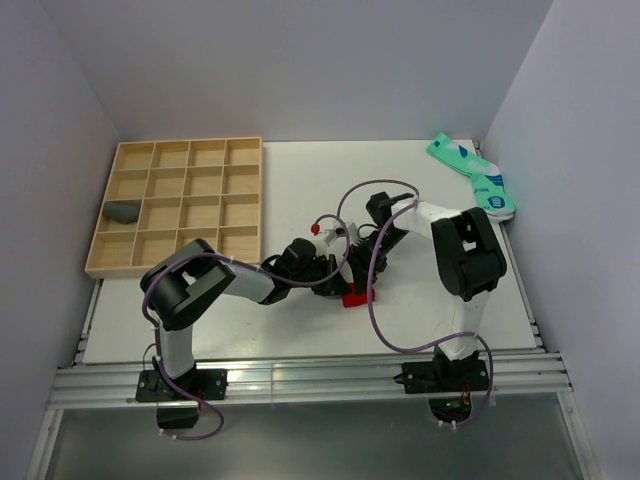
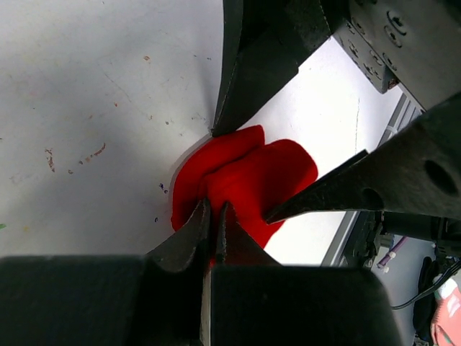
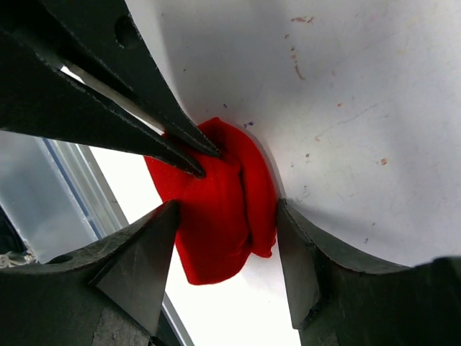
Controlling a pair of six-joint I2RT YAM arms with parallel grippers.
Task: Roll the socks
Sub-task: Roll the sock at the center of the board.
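The red sock [image 1: 357, 297] lies bunched and folded on the white table near its front edge; no white markings show. My left gripper [image 2: 215, 209] is shut on a fold at the red sock's [image 2: 252, 173] edge. My right gripper [image 3: 227, 205] is open, its fingers [image 3: 148, 256] standing on either side of the red sock [image 3: 216, 249], close to or touching its sides. In the top view both grippers, left [image 1: 338, 274] and right [image 1: 363, 280], meet over it. The dark grey sock [image 1: 122, 211] lies bunched in a left compartment of the wooden tray [image 1: 180, 205].
The wooden compartment tray fills the far left of the table. A pair of mint-green socks [image 1: 475, 175] lies at the far right corner. The table's front edge and metal rail [image 1: 300, 380] run just beyond the red sock. Walls enclose the table.
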